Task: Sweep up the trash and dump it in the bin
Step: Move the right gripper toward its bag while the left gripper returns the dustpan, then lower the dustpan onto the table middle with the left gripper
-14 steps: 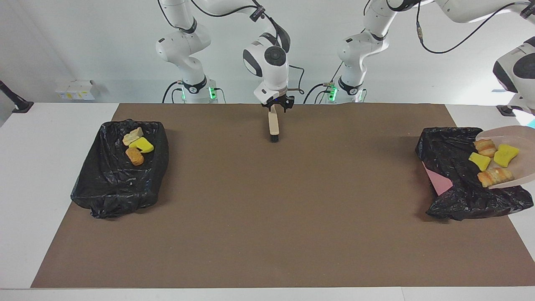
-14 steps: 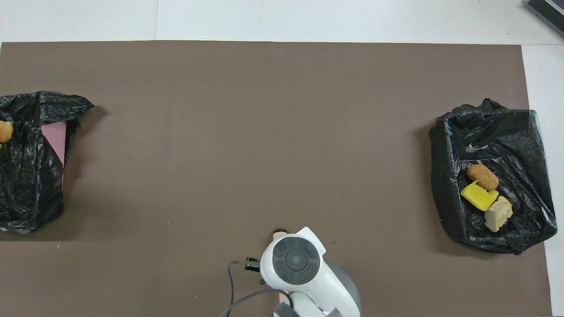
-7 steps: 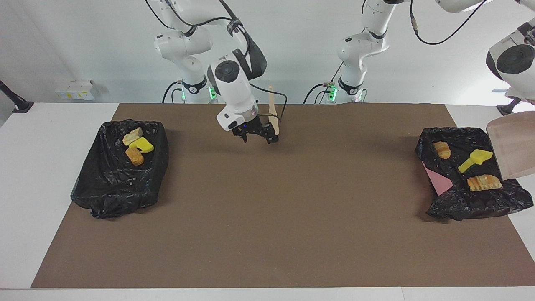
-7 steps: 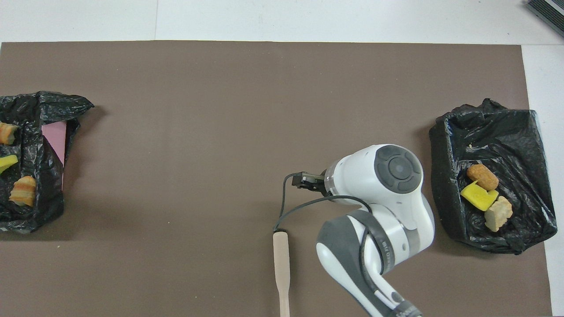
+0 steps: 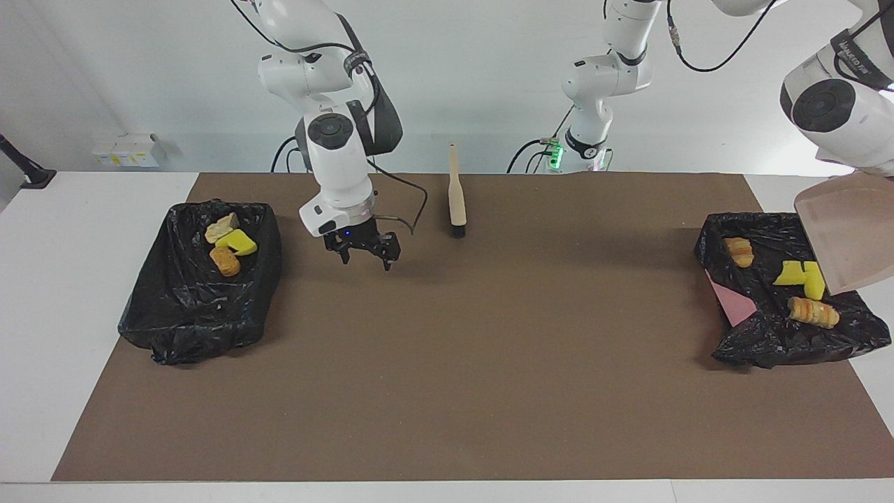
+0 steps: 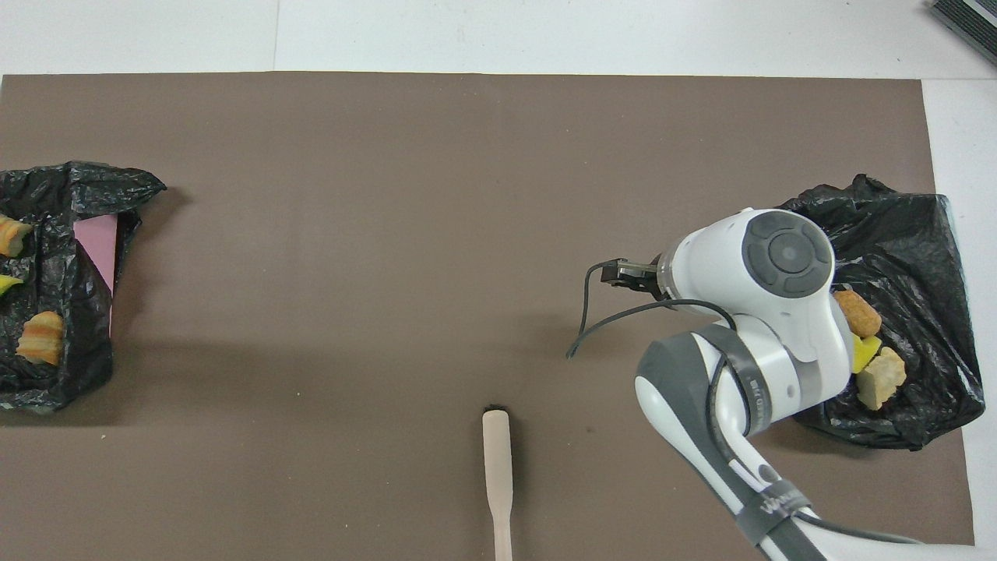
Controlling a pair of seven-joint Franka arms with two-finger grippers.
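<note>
The trash is split between two black-lined bins. Four scraps lie in the bin [image 5: 782,307] at the left arm's end of the table: a striped bread lump [image 5: 813,312], two yellow sponge chunks [image 5: 800,275] touching each other, and a smaller bread lump [image 5: 738,251] nearer to the robots; a pink wall of that bin [image 5: 730,304] shows where the liner has slipped. The beige dustpan [image 5: 841,234] hangs tilted over the same bin's outer edge, beneath the left arm's wrist; the left gripper itself is out of view, and its fingers are nearly closed, though the grip on the pan cannot be seen. Three more scraps, a pale lump [image 5: 221,227], a yellow chunk [image 5: 237,242] and a brown lump [image 5: 225,260], sit together in the other bin [image 5: 199,300] at the right arm's end. The right gripper [image 5: 364,253] hangs over the brown mat [image 5: 447,363] between that bin and the brush [image 5: 456,192], fingers spread wide and holding nothing. The brush lies on the mat near the robots, bristles pointing away from them.
</note>
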